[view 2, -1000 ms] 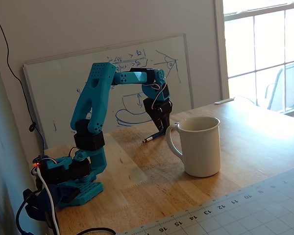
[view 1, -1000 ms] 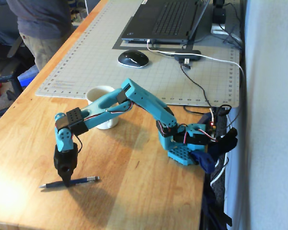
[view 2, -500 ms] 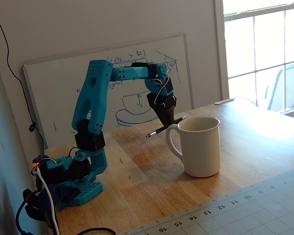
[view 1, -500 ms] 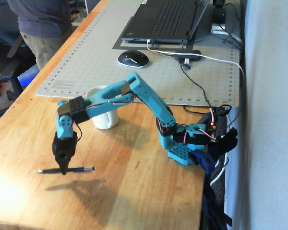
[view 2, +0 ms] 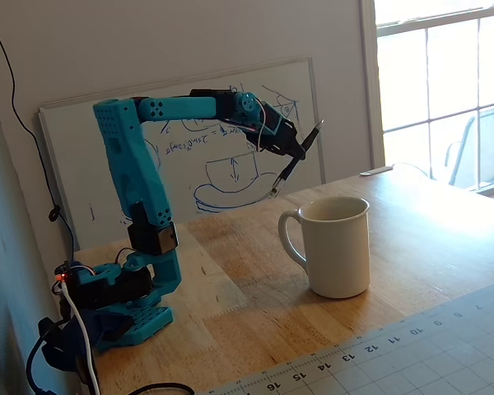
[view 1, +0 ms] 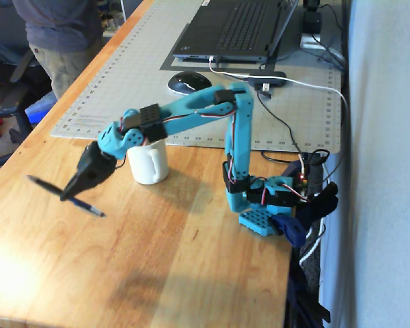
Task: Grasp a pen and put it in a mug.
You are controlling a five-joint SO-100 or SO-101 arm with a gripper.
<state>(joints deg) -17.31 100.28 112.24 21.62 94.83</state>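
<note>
Fixed view, high angle:
- Slim dark blue pen w/ pointed tip (view 1: 63, 193): off the table, pinched near mid-length in the black two-finger gripper (view 1: 70, 192), jaws clamped on the barrel. Pen slants, one end up-left, other down-right.
- Plain cream-white ceramic mug (view 1: 149, 162): upright on the wooden tabletop (view 1: 178, 266), partly behind the teal arm (view 1: 191, 109). Pen sits left of the mug in this view, apart from it.
- Also present: grey cutting mat (view 1: 273, 130), black mouse (view 1: 189, 83), laptop (view 1: 236, 27), person at top-left (view 1: 55, 34).

Fixed view, low side angle:
- Pen (view 2: 296, 158) held high in gripper (view 2: 299, 153), above rim level, behind the mug (view 2: 336, 247). Steep tilt, lower end toward table.
- Mug handle faces left; mouth open, contents not visible.
- Whiteboard w/ blue sketches (view 2: 90, 156) leans on wall behind.

Handling notes for you:
- Pen: prob. light, rigid, smooth barrel; likely to pivot or slip in a two-point pinch. Mid-barrel hold looks sound.
- Mug: heavier, stable, ceramic, so avoid knocks.
- Next, by my read: bring pen over the mouth, tip it nearer vertical, then release low.
</note>
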